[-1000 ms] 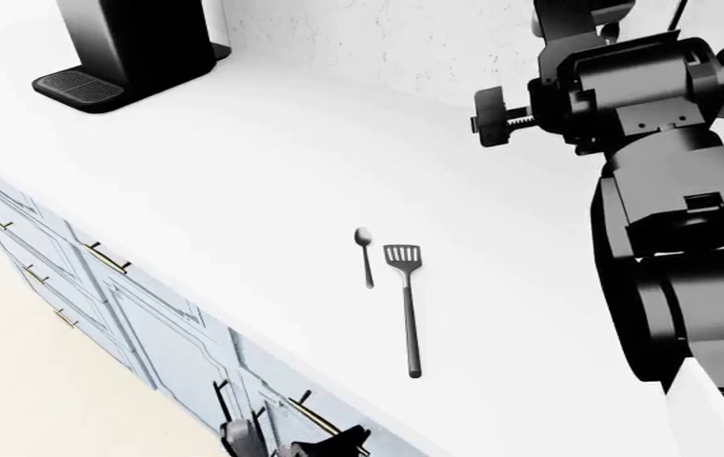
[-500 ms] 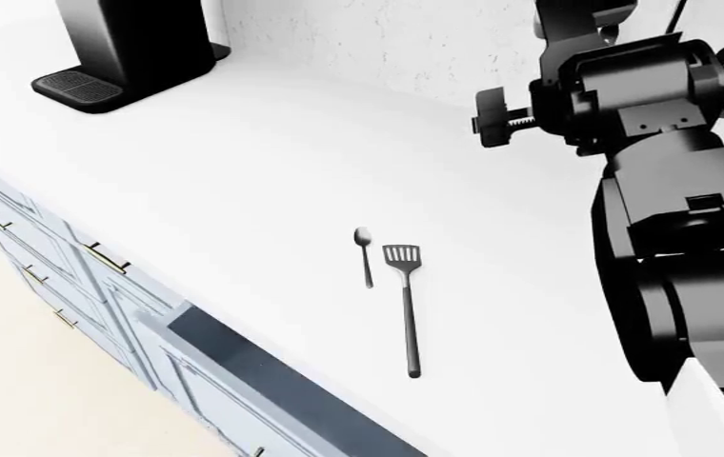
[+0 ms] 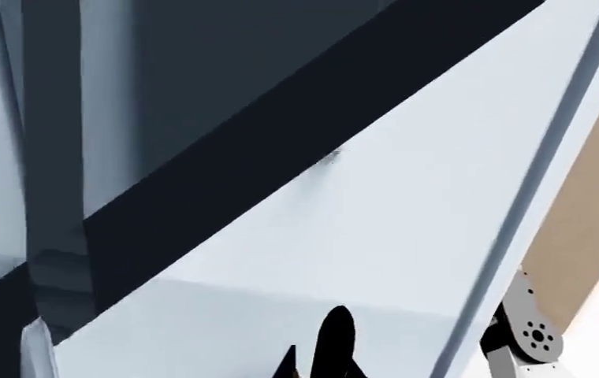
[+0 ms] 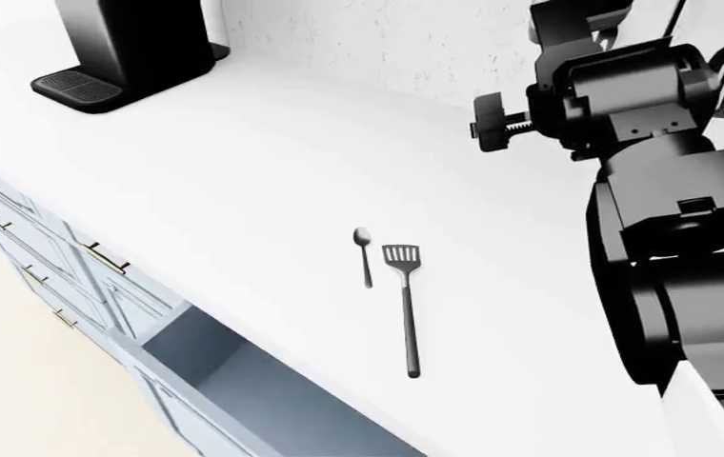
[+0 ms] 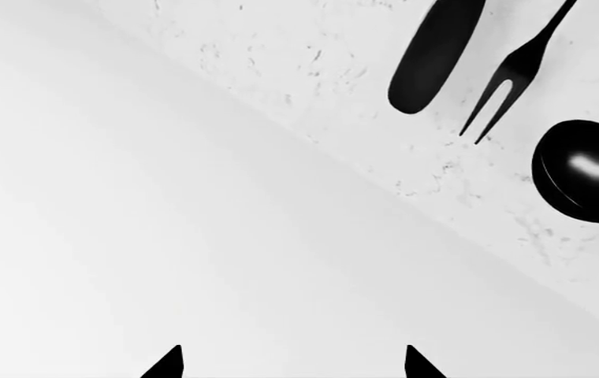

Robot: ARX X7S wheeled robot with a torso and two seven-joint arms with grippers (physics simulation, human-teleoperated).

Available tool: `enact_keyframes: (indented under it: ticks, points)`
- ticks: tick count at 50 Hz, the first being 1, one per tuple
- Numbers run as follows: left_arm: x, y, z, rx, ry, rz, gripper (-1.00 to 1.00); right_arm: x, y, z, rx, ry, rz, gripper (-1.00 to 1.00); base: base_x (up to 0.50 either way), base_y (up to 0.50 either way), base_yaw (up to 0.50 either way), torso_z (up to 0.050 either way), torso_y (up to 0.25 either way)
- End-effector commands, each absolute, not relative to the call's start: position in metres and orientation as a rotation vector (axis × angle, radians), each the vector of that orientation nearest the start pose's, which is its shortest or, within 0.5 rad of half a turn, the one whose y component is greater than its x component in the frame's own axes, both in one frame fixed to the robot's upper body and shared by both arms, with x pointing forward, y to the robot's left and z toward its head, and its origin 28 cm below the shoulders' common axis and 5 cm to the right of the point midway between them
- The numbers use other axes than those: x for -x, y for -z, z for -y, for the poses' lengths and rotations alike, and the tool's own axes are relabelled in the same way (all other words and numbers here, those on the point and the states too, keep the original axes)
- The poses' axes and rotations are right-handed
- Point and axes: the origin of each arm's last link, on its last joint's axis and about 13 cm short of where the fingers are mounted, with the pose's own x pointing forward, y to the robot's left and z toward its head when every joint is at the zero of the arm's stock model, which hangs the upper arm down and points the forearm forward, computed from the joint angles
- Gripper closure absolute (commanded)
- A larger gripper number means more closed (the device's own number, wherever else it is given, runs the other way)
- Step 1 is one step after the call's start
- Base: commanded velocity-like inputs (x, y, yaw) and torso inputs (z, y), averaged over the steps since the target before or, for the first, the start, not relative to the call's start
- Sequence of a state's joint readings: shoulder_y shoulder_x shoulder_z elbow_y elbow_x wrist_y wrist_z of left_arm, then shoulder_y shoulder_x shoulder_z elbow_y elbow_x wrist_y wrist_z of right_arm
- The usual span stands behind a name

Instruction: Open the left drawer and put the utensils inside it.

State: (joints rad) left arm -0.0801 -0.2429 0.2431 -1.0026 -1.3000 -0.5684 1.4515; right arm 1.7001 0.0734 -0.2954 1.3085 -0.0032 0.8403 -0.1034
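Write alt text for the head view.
A short spoon and a longer slotted spatula lie side by side, apart, on a white counter above an open blue-grey drawer. A black robot arm fills the right side; a coffee machine stands at the far left.

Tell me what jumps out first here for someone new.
The big black right arm fills the head view's right side, raised over the white counter. Near the counter's middle lie a short spoon and, beside it but apart, a longer slotted spatula. Below the front edge, the left drawer stands pulled open, its visible interior bare.
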Motion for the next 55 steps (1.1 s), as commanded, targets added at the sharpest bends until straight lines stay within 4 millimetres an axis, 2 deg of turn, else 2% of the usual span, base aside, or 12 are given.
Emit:
enact_keyframes:
  ticks: [1, 3, 7, 11, 13, 19, 35, 36, 46, 51, 54, 55]
  points:
    - [-0.028, 0.139, -0.278, 1.654, 0.37, -0.482, 1.0, -0.415, -0.304, 0.138, 0.241, 0.083, -0.47, -1.0, 0.0, 0.0, 0.0, 0.0, 0.0]
    - [-0.023, 0.138, -0.282, 1.676, 0.365, -0.469, 1.0, -0.415, -0.303, 0.138, 0.245, 0.086, -0.47, -1.0, 0.0, 0.0, 0.0, 0.0, 0.0]
    - [0.008, 0.136, -0.294, 1.693, 0.33, -0.449, 1.0, -0.415, -0.304, 0.139, 0.242, 0.087, -0.468, -1.0, 0.0, 0.0, 0.0, 0.0, 0.0]
    - [0.017, 0.135, -0.297, 1.701, 0.327, -0.443, 1.0, -0.415, -0.304, 0.139, 0.24, 0.086, -0.466, -1.0, 0.0, 0.0, 0.0, 0.0, 0.0]
    - [0.032, 0.131, -0.305, 1.734, 0.304, -0.405, 1.0, -0.416, -0.302, 0.137, 0.246, 0.082, -0.468, -1.0, 0.0, 0.0, 0.0, 0.0, 0.0]
    - [0.044, 0.129, -0.305, 1.745, 0.289, -0.399, 1.0, -0.416, -0.302, 0.138, 0.243, 0.083, -0.468, -1.0, 0.0, 0.0, 0.0, 0.0, 0.0]
    - [0.059, 0.123, -0.305, 1.794, 0.295, -0.367, 1.0, -0.415, -0.303, 0.14, 0.234, 0.09, -0.463, -1.0, 0.0, 0.0, 0.0, 0.0, 0.0]
    - [0.059, 0.123, -0.305, 1.79, 0.3, -0.362, -1.0, -0.415, -0.303, 0.14, 0.234, 0.09, -0.464, -1.0, 0.0, 0.0, 0.0, 0.0, 0.0]
    - [0.064, 0.118, -0.303, 1.825, 0.332, -0.357, -1.0, -0.416, -0.299, 0.14, 0.231, 0.09, -0.468, -1.0, 0.0, 0.0, 0.0, 0.0, 0.0]
    - [0.075, 0.109, -0.306, 1.848, 0.327, -0.289, -1.0, -0.416, -0.298, 0.141, 0.229, 0.092, -0.47, -1.0, 0.0, 0.0, 0.0, 0.0, 0.0]
    - [0.076, 0.109, -0.306, 1.848, 0.327, -0.289, -1.0, -0.416, -0.298, 0.141, 0.229, 0.092, -0.47, -1.0, 0.0, 0.0, 0.0, 0.0, 0.0]
    - [0.08, 0.099, -0.315, 1.874, 0.278, -0.169, -1.0, -0.416, -0.298, 0.141, 0.229, 0.093, -0.471, -1.0, 0.0, 0.0, 0.0, 0.0, 0.0]
